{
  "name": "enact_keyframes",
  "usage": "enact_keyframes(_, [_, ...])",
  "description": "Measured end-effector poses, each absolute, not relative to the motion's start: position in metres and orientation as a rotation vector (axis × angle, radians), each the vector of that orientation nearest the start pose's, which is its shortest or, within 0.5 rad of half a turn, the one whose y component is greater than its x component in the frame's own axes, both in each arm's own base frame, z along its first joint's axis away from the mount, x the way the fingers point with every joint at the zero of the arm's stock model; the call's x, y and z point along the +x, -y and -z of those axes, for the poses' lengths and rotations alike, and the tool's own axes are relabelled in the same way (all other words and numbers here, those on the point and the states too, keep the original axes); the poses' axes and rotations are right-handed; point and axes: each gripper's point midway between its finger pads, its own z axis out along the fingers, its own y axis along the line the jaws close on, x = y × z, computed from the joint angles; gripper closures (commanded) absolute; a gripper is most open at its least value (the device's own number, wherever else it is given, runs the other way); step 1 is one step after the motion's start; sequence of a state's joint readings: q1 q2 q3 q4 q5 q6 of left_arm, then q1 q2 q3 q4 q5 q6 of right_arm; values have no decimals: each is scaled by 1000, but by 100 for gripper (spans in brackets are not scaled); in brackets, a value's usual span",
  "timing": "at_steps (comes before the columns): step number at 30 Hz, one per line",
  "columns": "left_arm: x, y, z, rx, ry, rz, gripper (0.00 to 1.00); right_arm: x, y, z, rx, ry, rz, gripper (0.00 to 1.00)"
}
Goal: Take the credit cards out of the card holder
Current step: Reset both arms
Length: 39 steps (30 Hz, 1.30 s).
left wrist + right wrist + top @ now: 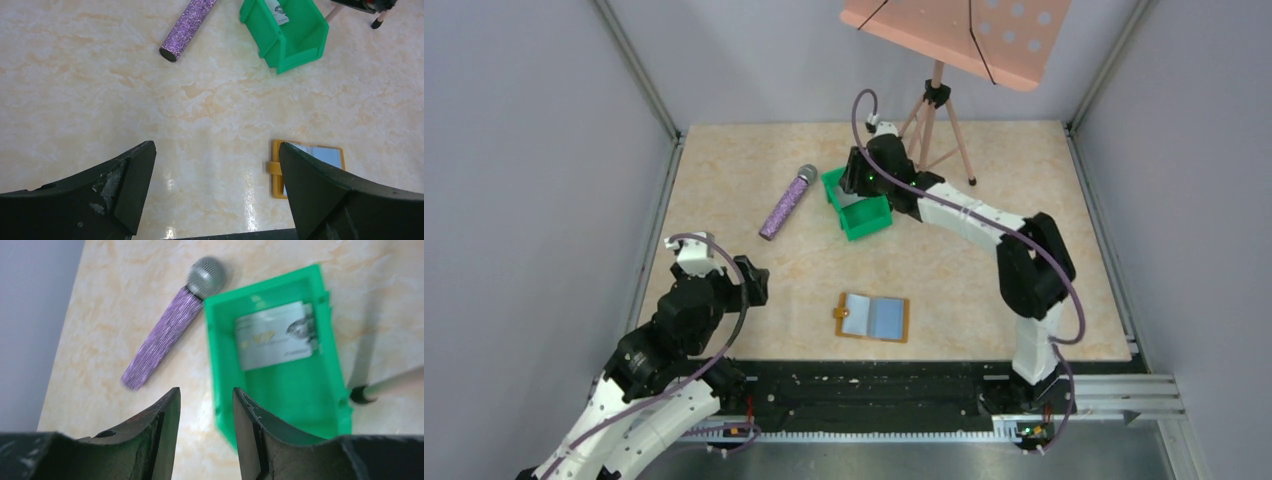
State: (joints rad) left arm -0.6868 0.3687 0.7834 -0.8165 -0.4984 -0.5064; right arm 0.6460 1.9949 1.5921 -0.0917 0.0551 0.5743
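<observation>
The card holder (874,317) lies open and flat near the table's front edge, its pale blue-grey inner pockets facing up and its clasp tab on the left. The left wrist view shows it (320,152) partly hidden behind my right-hand finger. A silvery credit card (274,341) lies inside the green bin (295,390); it also peeks out in the left wrist view (277,11). My right gripper (854,172) hovers over the bin's left wall, jaws (206,395) partly open and holding nothing. My left gripper (752,280) stands wide open (215,150) to the left of the card holder, empty.
A purple glitter microphone (786,202) lies left of the green bin (861,205). A pink music stand (944,40) on a tripod stands at the back, one foot (360,394) close to the bin's right side. Grey walls enclose the table on three sides.
</observation>
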Motion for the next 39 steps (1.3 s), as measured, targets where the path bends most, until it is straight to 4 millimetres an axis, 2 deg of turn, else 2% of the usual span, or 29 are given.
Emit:
enact_keyframes(4, [182, 73, -235, -122, -1970, 330, 1, 387, -371, -202, -180, -2113, -724, 56])
enact_keyframes(7, [181, 83, -239, -107, -1978, 386, 1, 325, -361, -227, -280, -2090, -762, 52])
enact_keyframes(10, [179, 91, -243, -95, -1975, 444, 1, 289, -330, -242, -315, -2076, -754, 40])
enact_keyframes(13, [178, 96, -248, -92, -1960, 487, 1, 264, -290, -244, -317, -2073, -708, 36])
enact_keyframes(14, [178, 97, -250, -91, -1950, 500, 1, 254, -276, -241, -316, -2078, -690, 27])
enact_keyframes(15, [178, 98, -252, -90, -1942, 510, 1, 246, -265, -239, -314, -2082, -677, 7])
enact_keyframes(16, [178, 99, -254, -90, -1932, 520, 1, 238, -254, -236, -307, -2085, -666, 2])
enact_keyframes(17, [178, 99, -256, -91, -1926, 524, 1, 230, -242, -233, -295, -2089, -654, 1])
enact_keyframes(21, [181, 105, -255, -82, -1905, 551, 1, 204, -201, -234, -230, -2051, -638, 1])
enact_keyframes(27, [182, 112, -250, -32, -1892, 574, 1, 188, -166, -250, -106, -1953, -655, 1])
enact_keyframes(30, [182, 114, -254, -6, -1873, 579, 1, 187, -157, -251, -50, -1949, -646, 1])
enact_keyframes(34, [181, 113, -255, 4, -1865, 573, 1, 186, -151, -240, -7, -1986, -622, 1])
enact_keyframes(39, [180, 111, -254, 0, -1851, 577, 1, 185, -149, -240, 13, -1989, -623, 1])
